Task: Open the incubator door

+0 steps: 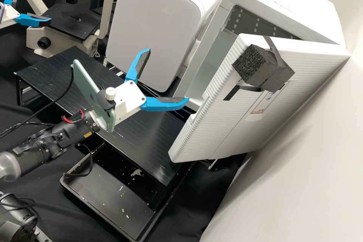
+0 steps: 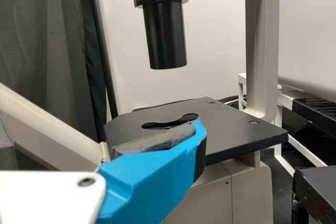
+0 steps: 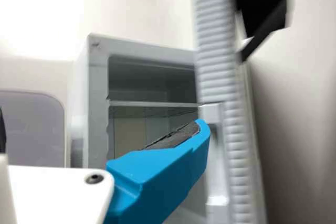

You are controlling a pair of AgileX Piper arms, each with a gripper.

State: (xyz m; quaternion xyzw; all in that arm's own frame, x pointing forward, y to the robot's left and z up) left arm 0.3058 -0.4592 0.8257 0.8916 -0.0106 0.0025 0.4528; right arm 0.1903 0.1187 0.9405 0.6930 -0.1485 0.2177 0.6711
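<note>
The white incubator (image 1: 283, 7) has its ribbed door (image 1: 211, 132) partly open, baring a grey interior. A black foam block (image 1: 261, 64) is strapped to the door's outer face. My right gripper (image 1: 167, 75) stands open and empty by the door's free edge; whether a finger touches it, I cannot tell. In the right wrist view, one blue finger of the right gripper (image 3: 102, 127) overlaps the door (image 3: 214, 40), with the incubator (image 3: 97, 103) behind. At the far left, my left gripper (image 1: 34, 6) is open near the microscope; the left wrist view shows the left gripper (image 2: 100, 135) before its stage.
A microscope (image 1: 72, 19) stands at the back left, and a large white-grey appliance (image 1: 155, 19) beside the incubator. A black slatted table (image 1: 56, 72) lies under the right arm, with a black tray (image 1: 109, 193) lower in front. A pale wall (image 1: 295, 159) rises behind the door.
</note>
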